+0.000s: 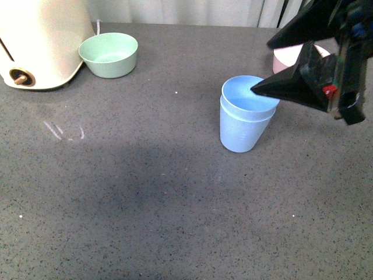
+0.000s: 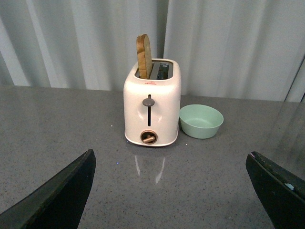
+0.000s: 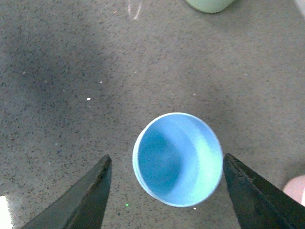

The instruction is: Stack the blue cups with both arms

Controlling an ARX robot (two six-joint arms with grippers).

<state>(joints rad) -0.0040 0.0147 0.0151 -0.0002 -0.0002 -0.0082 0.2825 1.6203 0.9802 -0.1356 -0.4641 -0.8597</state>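
Note:
Two light blue cups [image 1: 246, 119] stand upright on the dark table, one nested inside the other, right of centre. My right gripper [image 1: 261, 67] hovers open just above their rim, one black finger to each side, touching nothing. From the right wrist view I look straight down into the nested cups [image 3: 177, 158], which sit between the spread fingers [image 3: 90, 195] of the right gripper [image 3: 167, 156]. My left gripper [image 2: 170, 153] is open and empty, held well above the table, and does not show in the front view.
A cream toaster [image 2: 152, 105] with a slice of bread stands at the table's far left [image 1: 41, 41]. Beside it is a mint green bowl [image 1: 109, 54]. A pink bowl [image 1: 288, 58] sits behind the cups, partly hidden by the right arm. Curtains hang behind the table.

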